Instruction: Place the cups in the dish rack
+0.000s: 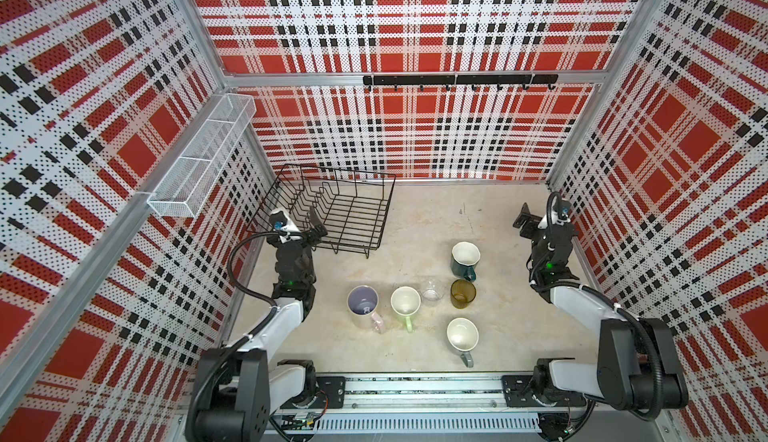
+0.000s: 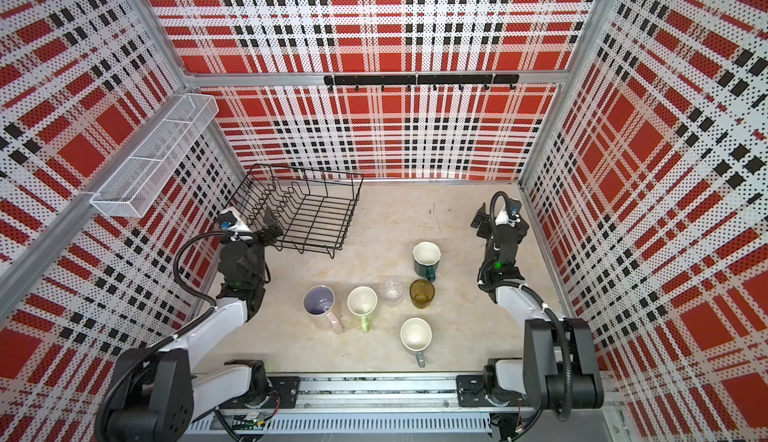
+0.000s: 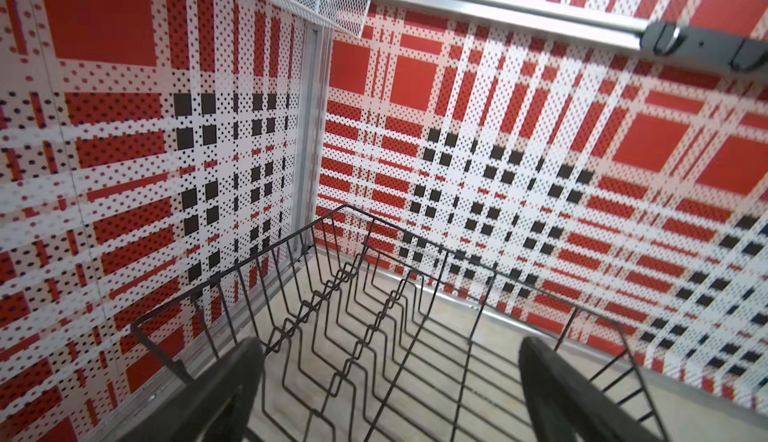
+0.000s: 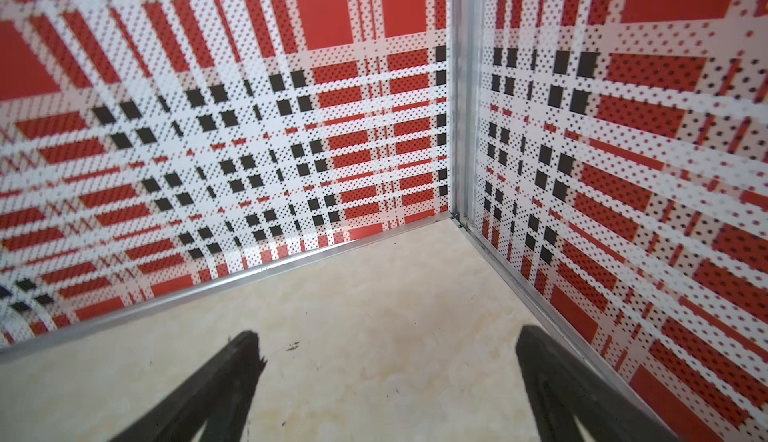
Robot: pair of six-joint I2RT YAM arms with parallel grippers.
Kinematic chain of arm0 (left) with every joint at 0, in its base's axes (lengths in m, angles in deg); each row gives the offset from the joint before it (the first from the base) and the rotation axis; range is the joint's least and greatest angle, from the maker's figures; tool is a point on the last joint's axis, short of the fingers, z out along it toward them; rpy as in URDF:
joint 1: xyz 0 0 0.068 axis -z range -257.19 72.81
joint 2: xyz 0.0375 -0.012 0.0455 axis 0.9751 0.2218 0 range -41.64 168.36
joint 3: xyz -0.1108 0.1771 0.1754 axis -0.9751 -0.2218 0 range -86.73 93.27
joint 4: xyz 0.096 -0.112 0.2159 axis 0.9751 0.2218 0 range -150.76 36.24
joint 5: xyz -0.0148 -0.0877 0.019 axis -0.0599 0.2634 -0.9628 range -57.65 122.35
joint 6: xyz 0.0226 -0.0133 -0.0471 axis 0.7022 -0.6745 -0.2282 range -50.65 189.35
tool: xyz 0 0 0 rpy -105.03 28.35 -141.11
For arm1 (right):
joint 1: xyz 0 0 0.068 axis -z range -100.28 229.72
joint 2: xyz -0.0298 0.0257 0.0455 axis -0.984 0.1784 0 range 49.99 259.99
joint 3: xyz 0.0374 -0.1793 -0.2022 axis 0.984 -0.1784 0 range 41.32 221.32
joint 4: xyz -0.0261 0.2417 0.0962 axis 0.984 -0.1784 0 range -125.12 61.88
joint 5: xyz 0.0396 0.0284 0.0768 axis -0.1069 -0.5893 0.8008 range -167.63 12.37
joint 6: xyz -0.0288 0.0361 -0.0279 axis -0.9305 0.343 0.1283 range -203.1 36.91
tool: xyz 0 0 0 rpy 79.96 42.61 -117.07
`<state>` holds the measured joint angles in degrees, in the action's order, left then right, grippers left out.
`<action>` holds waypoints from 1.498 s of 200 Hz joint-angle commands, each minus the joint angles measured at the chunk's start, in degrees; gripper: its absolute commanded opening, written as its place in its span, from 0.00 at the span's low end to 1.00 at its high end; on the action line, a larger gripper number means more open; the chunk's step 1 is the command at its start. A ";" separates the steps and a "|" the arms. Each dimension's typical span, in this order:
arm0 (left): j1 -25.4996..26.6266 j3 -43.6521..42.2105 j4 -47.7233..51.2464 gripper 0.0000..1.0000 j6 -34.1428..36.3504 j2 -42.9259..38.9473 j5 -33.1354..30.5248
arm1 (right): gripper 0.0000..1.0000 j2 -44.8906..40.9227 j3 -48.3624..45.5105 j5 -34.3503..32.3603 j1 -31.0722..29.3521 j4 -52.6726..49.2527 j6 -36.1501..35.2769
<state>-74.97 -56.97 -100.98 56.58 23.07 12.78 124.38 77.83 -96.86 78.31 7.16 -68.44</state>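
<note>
The white mesh basket (image 1: 199, 157) hangs on the left wall. Below it the left arm rises from the near rail and reaches away along that wall. Its wrist is bent so the left gripper (image 1: 316, 228) points at the far left corner of the dish rack (image 1: 345, 211). In the left wrist view, the left gripper (image 3: 390, 348) has its jaws spread wide, hovering at the rack's (image 3: 374, 315) near edge with nothing between them.

The rack sits at the far left of the table (image 1: 415, 219), with no cup in it. All six cups stand upright on the table nearer the rail, apart from the rack: the pink mug (image 1: 363, 306), the green mug (image 1: 405, 303), the clear glass (image 1: 432, 289), the grey mug (image 1: 462, 334) nearest the rail, the amber tumbler (image 1: 463, 293), and behind it the teal mug (image 1: 464, 259).

The right arm stretches along the right wall, well clear of the cups. The right gripper (image 1: 524, 221) faces the far right corner; in the right wrist view the right gripper (image 4: 386, 344) is wide and empty above bare table.
</note>
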 commanded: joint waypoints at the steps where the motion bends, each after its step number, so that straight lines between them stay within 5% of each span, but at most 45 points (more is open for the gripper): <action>1: -2.63 6.07 17.69 0.98 -14.33 -3.41 2.22 | 1.00 0.44 5.49 -0.11 0.83 -14.00 6.64; 38: -11.63 10.22 15.90 0.98 -25.40 -0.65 26.38 | 1.00 4.98 9.93 7.01 1.32 -18.17 5.06; 61: -11.83 12.03 15.44 0.98 -28.40 3.26 33.53 | 1.00 7.50 11.85 17.50 1.41 -18.17 4.02; 110: -1.38 17.53 22.70 0.98 -19.83 6.86 30.92 | 1.00 10.73 12.31 34.10 1.50 -18.19 3.34; 155: 8.32 24.26 30.90 0.98 -15.80 17.01 28.53 | 1.00 13.80 15.96 56.16 1.94 -24.75 2.22; 225: 16.28 39.86 44.35 0.96 -11.08 35.20 33.19 | 1.00 7.37 12.92 52.54 1.84 -30.63 2.60; 299: 20.77 45.73 47.36 0.91 -11.74 41.38 31.45 | 1.00 6.67 11.60 50.42 1.85 -33.75 3.86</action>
<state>-55.36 -14.15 -54.89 44.34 62.61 44.03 132.33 90.07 -46.28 79.91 -25.27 -65.01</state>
